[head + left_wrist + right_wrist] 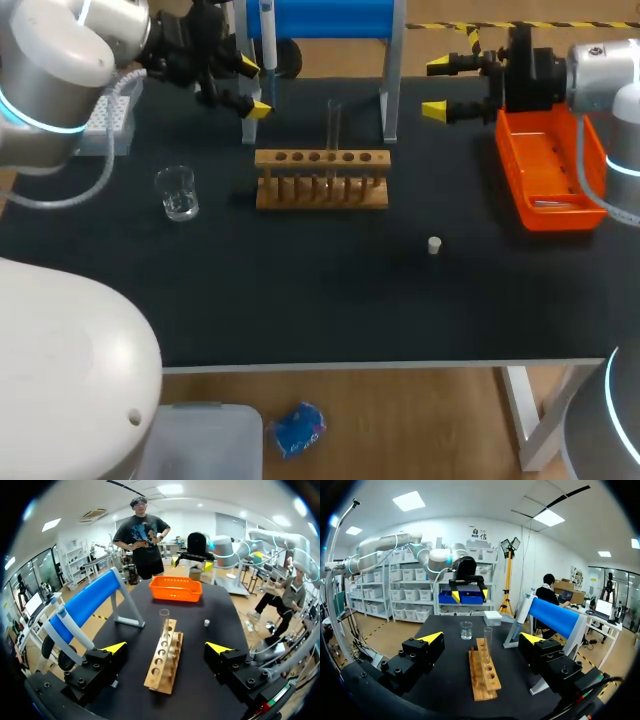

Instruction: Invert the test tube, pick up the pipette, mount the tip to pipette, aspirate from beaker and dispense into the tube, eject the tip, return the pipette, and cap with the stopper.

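Both my hands wide and empty: left hand (253,87), right hand (436,87). Test tube (333,130) stands in rack (322,182), probably mouth-up. Pipette (267,40) not yet picked, stopper (434,244) on worktop (330,300).

A black tabletop (330,300) holds a wooden rack (321,180) with a row of round holes, midway along and nearer the far edge. Behind it, at the far edge, is a blue-topped stand (320,18) on pale legs. An orange plastic bin (545,160) lies along the right edge. A white box (108,125) sits at the far left corner, partly hidden.
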### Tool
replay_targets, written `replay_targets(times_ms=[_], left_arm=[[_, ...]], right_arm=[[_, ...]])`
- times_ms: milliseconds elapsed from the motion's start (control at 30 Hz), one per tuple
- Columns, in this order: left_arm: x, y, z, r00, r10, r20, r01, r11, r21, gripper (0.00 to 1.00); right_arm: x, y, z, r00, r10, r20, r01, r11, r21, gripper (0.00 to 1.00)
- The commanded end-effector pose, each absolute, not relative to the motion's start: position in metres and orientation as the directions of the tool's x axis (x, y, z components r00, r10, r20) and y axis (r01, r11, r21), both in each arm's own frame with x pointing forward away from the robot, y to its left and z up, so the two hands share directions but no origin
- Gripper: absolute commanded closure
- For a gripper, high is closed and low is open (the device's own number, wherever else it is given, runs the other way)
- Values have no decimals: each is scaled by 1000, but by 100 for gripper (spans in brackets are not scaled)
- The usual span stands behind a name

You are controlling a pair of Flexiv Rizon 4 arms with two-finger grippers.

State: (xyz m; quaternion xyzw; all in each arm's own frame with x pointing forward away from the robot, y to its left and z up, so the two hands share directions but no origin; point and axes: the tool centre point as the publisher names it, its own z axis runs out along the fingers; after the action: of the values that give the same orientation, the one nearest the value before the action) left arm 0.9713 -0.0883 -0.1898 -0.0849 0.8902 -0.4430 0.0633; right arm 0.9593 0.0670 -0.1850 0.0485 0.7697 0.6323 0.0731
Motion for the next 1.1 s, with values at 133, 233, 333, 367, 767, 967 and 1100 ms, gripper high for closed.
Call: replay_targets(times_ms=[133, 233, 333, 367, 767, 967, 1100], left_arm=[[982, -101, -187, -974, -227, 10, -145, 586, -797, 0], [985, -112, -190, -965, -260, -5, -153, 583, -798, 0], [985, -122, -193, -957, -286, -51, -130, 579, -804, 0], [985, -125, -194, -956, -287, -65, -119, 580, -806, 0], [993, -146, -211, -974, -224, -25, -115, 592, -798, 0], [998, -151, -217, -977, -214, -13, -121, 599, -791, 0], [1002, -153, -220, -976, -218, -7, -128, 598, -791, 0]], right_arm=[[950, 58, -193, -982, 181, -51, -15, 194, 981, 0], [941, 45, -200, -977, 205, -62, -17, 218, 976, 0], [932, 28, -205, -970, 235, -62, -11, 213, 977, 0], [928, 23, -206, -971, 233, -59, -10, 205, 979, 0], [892, -17, -217, -951, 304, -55, 19, 234, 972, 0], [871, -26, -235, -949, 315, -12, 64, 229, 971, 0], [857, -32, -246, -948, 317, 14, 90, 225, 970, 0]])
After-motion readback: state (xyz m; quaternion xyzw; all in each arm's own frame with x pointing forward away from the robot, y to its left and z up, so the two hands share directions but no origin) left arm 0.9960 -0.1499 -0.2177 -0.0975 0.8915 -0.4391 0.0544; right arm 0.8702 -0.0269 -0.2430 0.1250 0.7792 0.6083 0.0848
